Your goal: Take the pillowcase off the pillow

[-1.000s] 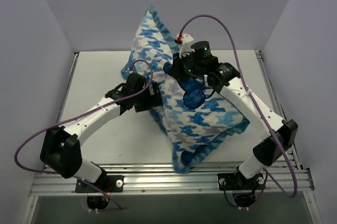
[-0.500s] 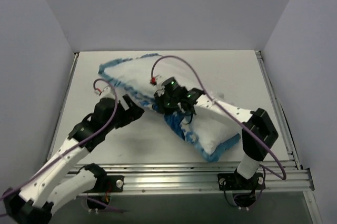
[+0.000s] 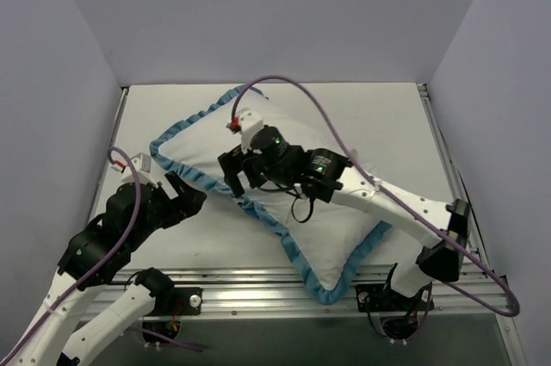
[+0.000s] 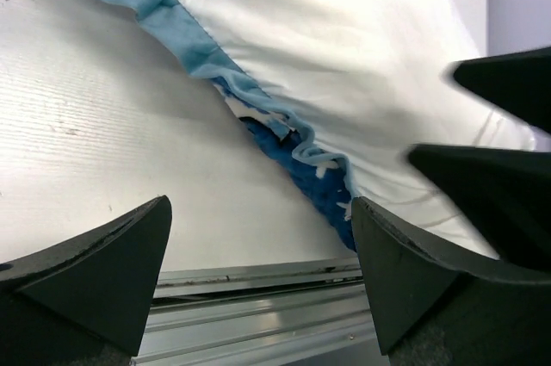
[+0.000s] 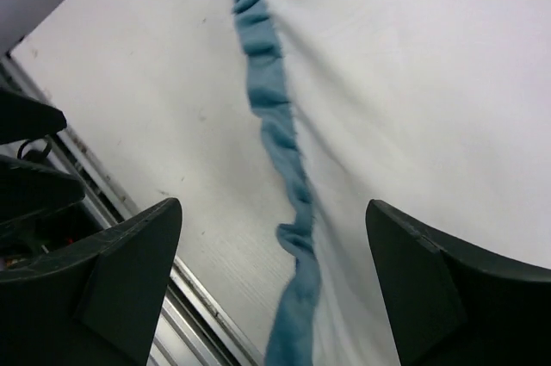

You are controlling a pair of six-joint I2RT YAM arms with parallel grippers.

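Starts at the left with the left claw [image 3: 191, 194], well above the worktop [image 3: 387, 120] near the front rail [image 3: 258, 284]. Stands spread wide, pinching nothing, tips aimed at the near left edge of the pillowcase [image 3: 331, 237] and just short of it. Shows, from the left wrist, the blue trim [image 4: 185, 43] rumpled along that edge, with a strip of darker blue patterned fabric [image 4: 310, 185] peeking out beneath.

Then meets the pillowcase itself. Lies flat and slantwise across the middle of the worktop, plain white side up, ruffled trim running all round, one corner reaching the front rail. Looks plump and filled. Hides the pillow inside.

Finds the right claw [image 3: 231, 178] above the cover's left part, over the trim. Gapes wide too, with only white cloth, trim and worktop below and nothing between the fingers.

Ends with the right arm [image 3: 387, 198], stretched across the cover from the right.
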